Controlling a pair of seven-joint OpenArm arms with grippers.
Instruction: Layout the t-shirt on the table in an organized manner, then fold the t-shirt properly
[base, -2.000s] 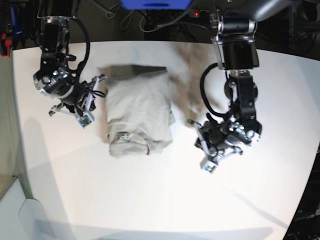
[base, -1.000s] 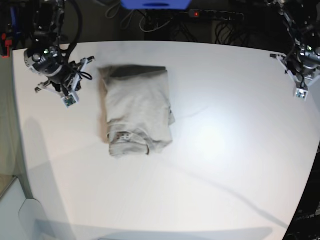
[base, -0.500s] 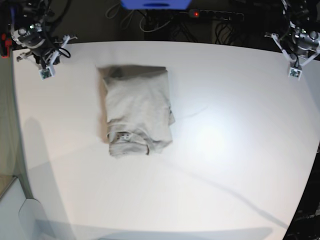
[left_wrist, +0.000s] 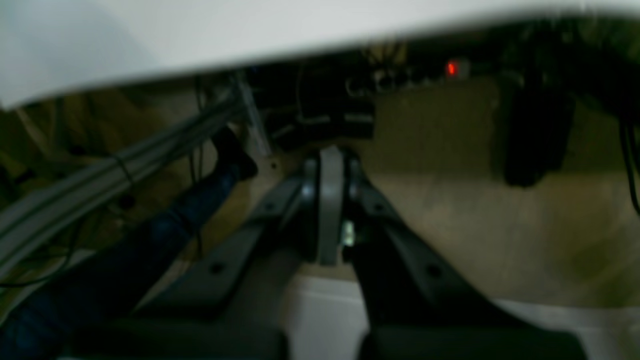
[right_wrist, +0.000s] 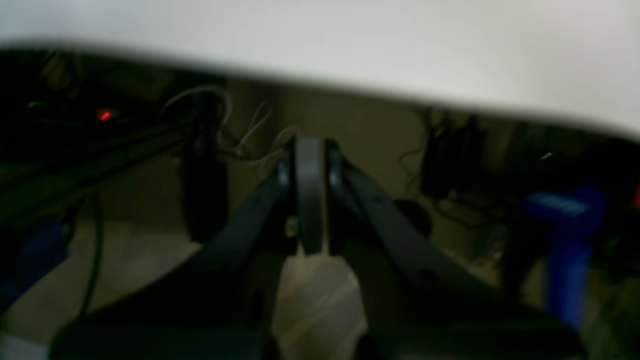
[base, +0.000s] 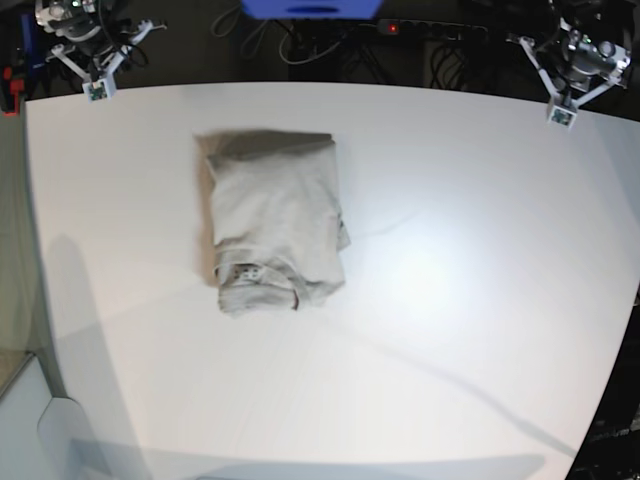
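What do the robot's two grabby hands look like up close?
The left gripper and the right gripper look alike: each has two black angled fingers with small round screw holes and pale grey pads at the tips. From above, both show white frames and black cables.

Dark, angled fingers with small round screw holes, pale grey pads and a small greenish marking are seen on each wrist, with white brackets outlined overhead.

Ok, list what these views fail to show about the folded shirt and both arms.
- t-shirt, base view: underside and inner layers hidden by its own top fold.
- left gripper and right gripper, wrist views: blurred, neither shows the shirt.
- Base view: both arms cut off by the top edge.
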